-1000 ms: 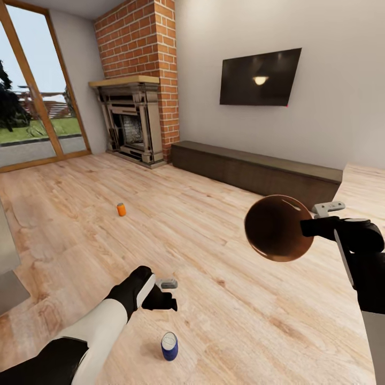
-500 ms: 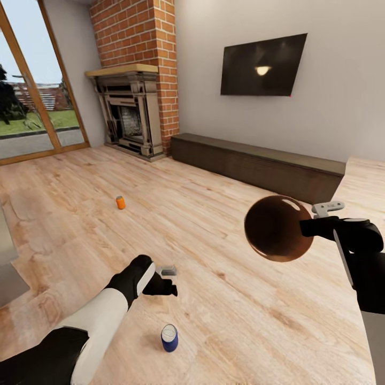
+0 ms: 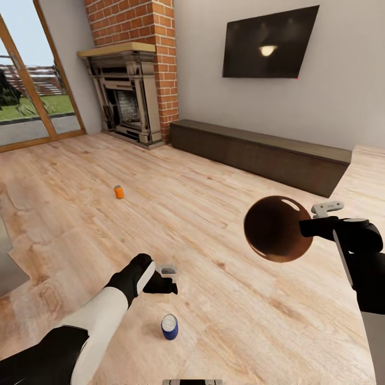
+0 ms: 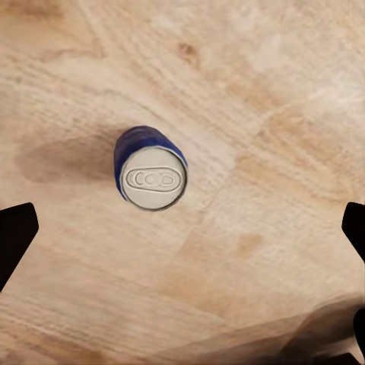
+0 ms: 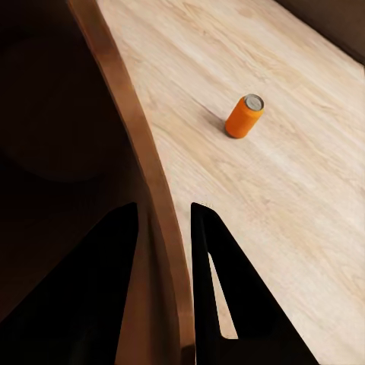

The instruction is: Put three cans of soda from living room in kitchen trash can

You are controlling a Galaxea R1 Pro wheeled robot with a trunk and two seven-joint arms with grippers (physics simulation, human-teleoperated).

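- Below the left gripper [image 3: 167,278], a blue can [image 3: 169,326] stands upright on the wood floor [image 3: 224,299], its silver top facing up; the left wrist view looks straight down on that blue can [image 4: 151,176], between the two dark fingertips [image 4: 15,236] set wide apart and empty.
- That can is blue, not orange, but it is probably one of the task's sodas.
- Far ahead and to the left, one orange soda can [image 3: 118,192] stands upright on the floor, well apart from both arms; its long axis is vertical, so a side grasp would suit it.
- The left arm looks the nearer to it, with bare floor between and nothing in the way; reaching it would likely call for the base to roll forward.
- The right gripper [image 3: 321,216] is clamped on the rim of the trash can [image 3: 278,229], held in the air tipped with its copper-brown inside toward the head camera.
- Past that rim [image 5: 152,190], the right wrist view shows an orange can [image 5: 244,115] upright on the floor.
- Beyond stand the brick fireplace [image 3: 131,96], a long low cabinet [image 3: 262,152] and a wall television [image 3: 267,43].
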